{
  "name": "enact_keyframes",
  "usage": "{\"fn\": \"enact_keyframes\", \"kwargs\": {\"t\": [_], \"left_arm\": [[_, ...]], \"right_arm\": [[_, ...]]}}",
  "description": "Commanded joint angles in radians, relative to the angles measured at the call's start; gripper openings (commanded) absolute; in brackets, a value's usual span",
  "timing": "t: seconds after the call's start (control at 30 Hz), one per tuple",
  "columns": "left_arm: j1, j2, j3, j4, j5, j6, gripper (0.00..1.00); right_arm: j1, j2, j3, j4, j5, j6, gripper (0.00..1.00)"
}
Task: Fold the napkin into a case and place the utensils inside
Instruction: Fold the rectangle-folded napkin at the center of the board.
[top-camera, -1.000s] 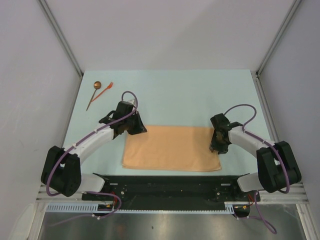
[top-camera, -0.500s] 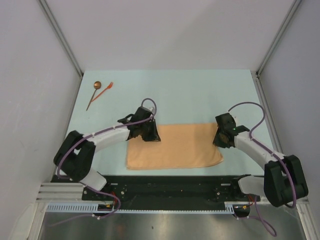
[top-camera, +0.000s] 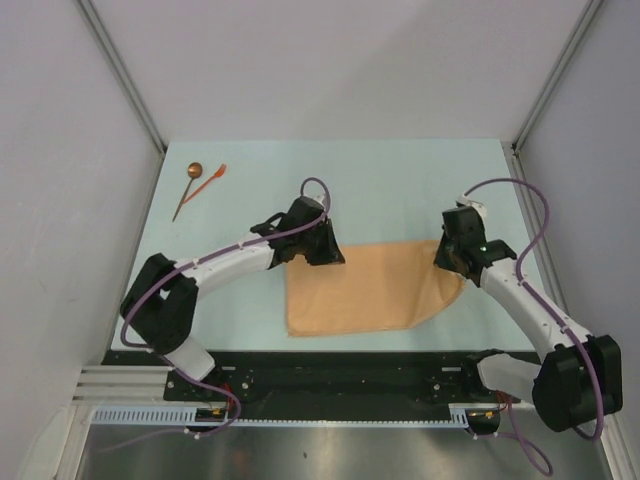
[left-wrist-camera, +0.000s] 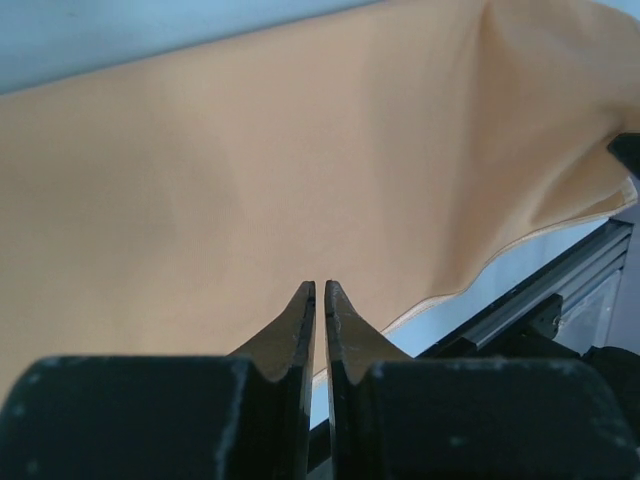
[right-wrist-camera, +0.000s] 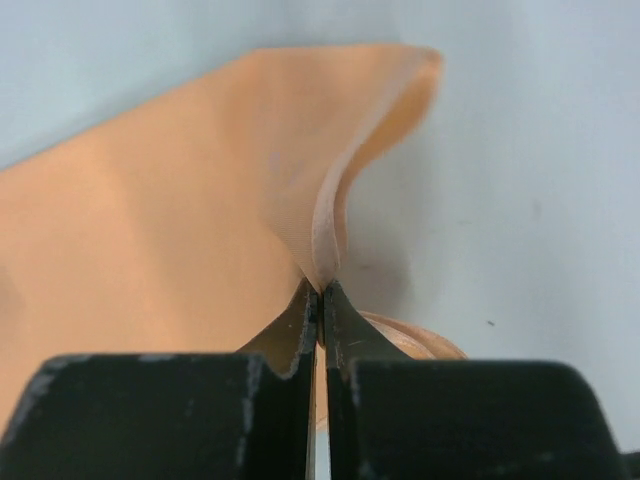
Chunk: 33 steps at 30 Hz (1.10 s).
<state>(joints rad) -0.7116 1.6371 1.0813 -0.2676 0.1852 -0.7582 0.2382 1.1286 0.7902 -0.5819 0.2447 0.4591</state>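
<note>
left fingers (left-wrist-camera: 303, 312) are shut on nothing, right fingers (right-wrist-camera: 303, 318) are pinching the right edge of the napkin (top-camera: 370, 290); they should be moving level, keeping the fold square.

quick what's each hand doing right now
Left hand: closed and empty, above the napkin.
Right hand: closed, pinching the napkin's right edge, between its corners.

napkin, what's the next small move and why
Probably draw the right edge of the napkin toward its left edge to fold it over. The left gripper is shut empty and the right gripper is shut on the right edge, slightly raised, while the left edge lies flat.
</note>
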Motion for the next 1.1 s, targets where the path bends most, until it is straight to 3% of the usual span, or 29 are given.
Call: {"fn": "enact_keyframes", "kwargs": {"t": [0.0, 0.2, 0.43, 0.67, 1.07], "left_arm": [[0.070, -0.149, -0.049, -0.036, -0.021, 0.023, 0.11], [0.204, -0.365, -0.257, -0.090, -0.026, 0.075, 0.13], [0.313, -0.519, -0.365, -0.125, 0.005, 0.112, 0.15], [0.339, -0.519, -0.386, -0.114, 0.016, 0.123, 0.15], [0.339, -0.433, -0.458, -0.038, -0.050, 0.063, 0.14]], "right_arm": [[0.160, 0.082, 0.136, -0.013, 0.061, -0.028, 0.00], [0.439, 0.322, 0.320, -0.039, -0.001, 0.081, 0.00], [0.634, 0.528, 0.452, 0.042, -0.111, 0.194, 0.00], [0.697, 0.611, 0.503, 0.106, -0.177, 0.259, 0.00], [0.701, 0.691, 0.544, 0.140, -0.234, 0.296, 0.00]]}}
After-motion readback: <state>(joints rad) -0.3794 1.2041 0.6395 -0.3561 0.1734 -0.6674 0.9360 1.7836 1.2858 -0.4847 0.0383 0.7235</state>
